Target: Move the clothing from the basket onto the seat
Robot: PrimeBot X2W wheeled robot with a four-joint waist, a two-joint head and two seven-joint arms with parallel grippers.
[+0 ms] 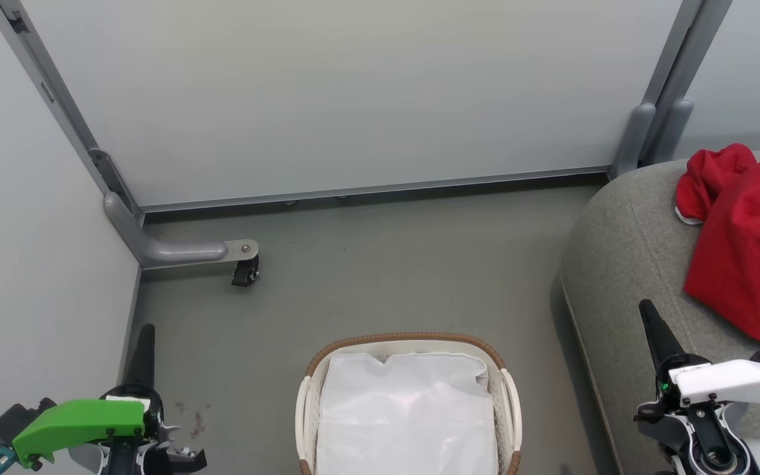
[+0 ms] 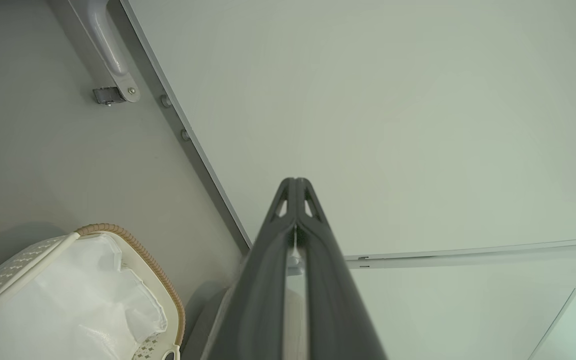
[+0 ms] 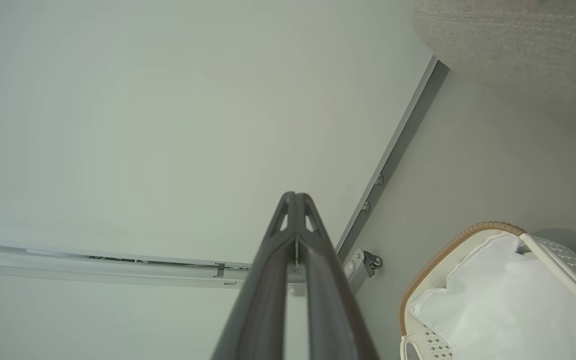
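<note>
1. Partly cropped: the clothing (image 1: 746, 244), a red heap with a sliver of white trim, lies on the seat (image 1: 617, 264) at the right. The frame edge cuts both off, so the number of garments cannot be told.
2. Bottom centre, the basket (image 1: 406, 340) stands on the floor (image 1: 386, 264) with its near rim cropped. Inside shows a rumpled white liner (image 1: 406, 415).
3. Low left, the left gripper (image 1: 148, 330) has its fingers pressed together and empty, pointing toward the wall panel (image 1: 353, 99). Its wrist view shows the tips meeting.
4. Low right, the right gripper (image 1: 647, 307) is likewise clenched on nothing. Its tip is over the seat's front, apart from the clothing.
5. Bare floor lies between the basket and the wall panel, with a caster foot (image 1: 245, 272) far left. A strip of floor separates the basket from the seat's rounded edge.
</note>
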